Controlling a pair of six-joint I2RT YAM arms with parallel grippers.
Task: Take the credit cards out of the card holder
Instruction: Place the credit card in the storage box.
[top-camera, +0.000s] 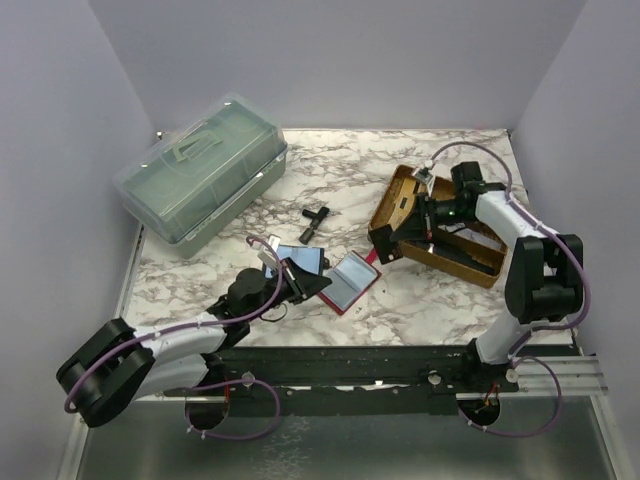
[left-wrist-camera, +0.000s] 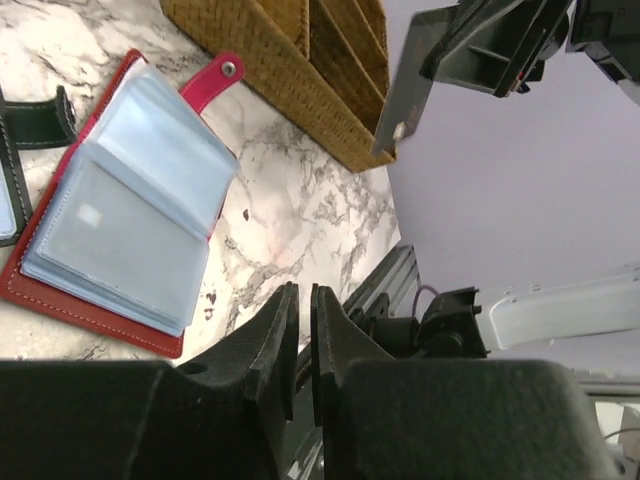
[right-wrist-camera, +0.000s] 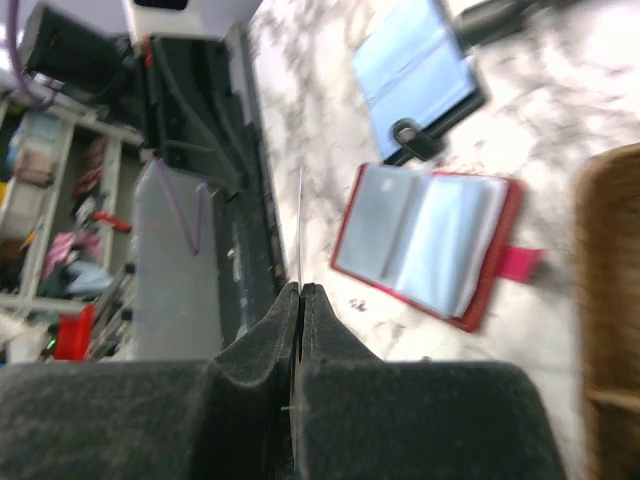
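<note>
The red card holder (top-camera: 352, 282) (left-wrist-camera: 120, 220) (right-wrist-camera: 430, 245) lies open on the marble table, with no cards showing in its clear sleeves. A black card holder (top-camera: 300, 258) (right-wrist-camera: 415, 65) lies open just left of it. My right gripper (top-camera: 392, 235) (right-wrist-camera: 301, 288) hangs above the table right of the red holder. It is shut on a thin grey credit card (left-wrist-camera: 405, 90) (right-wrist-camera: 301, 220), which shows edge-on in the right wrist view. My left gripper (top-camera: 318, 284) (left-wrist-camera: 303, 290) hovers low beside the red holder's near left corner, its jaws a narrow slit apart with nothing between them.
A wicker basket (top-camera: 440, 255) (left-wrist-camera: 290, 70) with dividers sits at the right, behind my right gripper. A green lidded plastic box (top-camera: 200, 175) stands at the back left. A small black object (top-camera: 316, 222) lies mid-table. The black rail (top-camera: 380, 365) runs along the near edge.
</note>
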